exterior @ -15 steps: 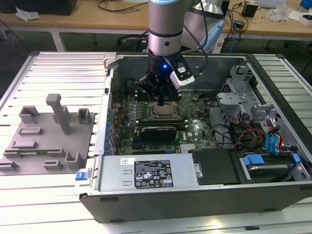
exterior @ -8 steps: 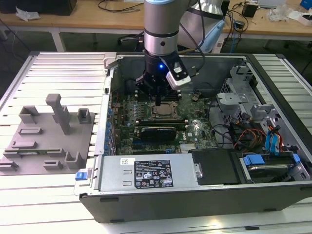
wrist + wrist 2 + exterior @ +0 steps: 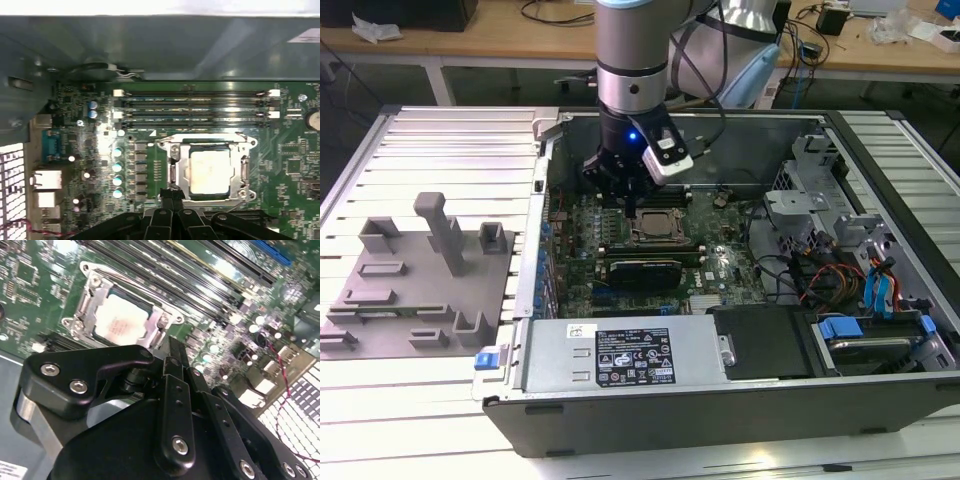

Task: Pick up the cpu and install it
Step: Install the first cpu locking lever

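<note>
Cpu (image 3: 210, 171), centre-right of frame, seated in socket (image 3: 172, 172); gripper (image 3: 172, 196) fingers pressed together, empty, best brought square above the chip.

The arm (image 3: 632, 50) hangs straight down, wrist vertical, its black gripper (image 3: 632, 200) pointing to six o'clock in the exterior view. In both wrist views the fingers (image 3: 167, 197) look pressed together, apparently holding nothing.
</note>
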{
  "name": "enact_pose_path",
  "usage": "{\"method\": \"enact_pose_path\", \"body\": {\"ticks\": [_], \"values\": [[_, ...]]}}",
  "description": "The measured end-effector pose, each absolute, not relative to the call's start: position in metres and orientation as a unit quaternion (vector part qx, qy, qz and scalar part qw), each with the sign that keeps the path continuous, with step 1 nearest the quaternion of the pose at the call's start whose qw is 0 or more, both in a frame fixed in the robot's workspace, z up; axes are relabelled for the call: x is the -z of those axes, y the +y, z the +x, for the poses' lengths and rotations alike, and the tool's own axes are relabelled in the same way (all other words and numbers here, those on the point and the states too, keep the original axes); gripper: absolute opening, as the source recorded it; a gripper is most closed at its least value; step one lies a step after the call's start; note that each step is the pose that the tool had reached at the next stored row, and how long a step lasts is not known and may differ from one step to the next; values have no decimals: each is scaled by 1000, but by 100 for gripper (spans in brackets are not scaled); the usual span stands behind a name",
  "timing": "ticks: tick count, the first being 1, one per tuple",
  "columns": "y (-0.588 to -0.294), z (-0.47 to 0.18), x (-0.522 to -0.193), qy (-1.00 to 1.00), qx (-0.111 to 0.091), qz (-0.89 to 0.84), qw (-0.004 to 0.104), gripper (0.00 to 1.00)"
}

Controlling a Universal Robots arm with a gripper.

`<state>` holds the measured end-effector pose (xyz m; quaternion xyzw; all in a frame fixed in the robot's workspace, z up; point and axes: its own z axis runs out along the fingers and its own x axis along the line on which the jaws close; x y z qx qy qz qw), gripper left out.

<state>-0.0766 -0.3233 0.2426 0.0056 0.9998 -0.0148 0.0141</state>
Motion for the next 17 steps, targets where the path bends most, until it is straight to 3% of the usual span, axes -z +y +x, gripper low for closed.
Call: {"method": "enact_pose_path", "body": {"ticks": [5, 12, 17], "values": [[-323, -90, -243, 1000, 13, 6, 14, 11], [-323, -98, -243, 1000, -23, 6, 16, 11], [-323, -98, -246, 999, -29, 6, 16, 11]]}}
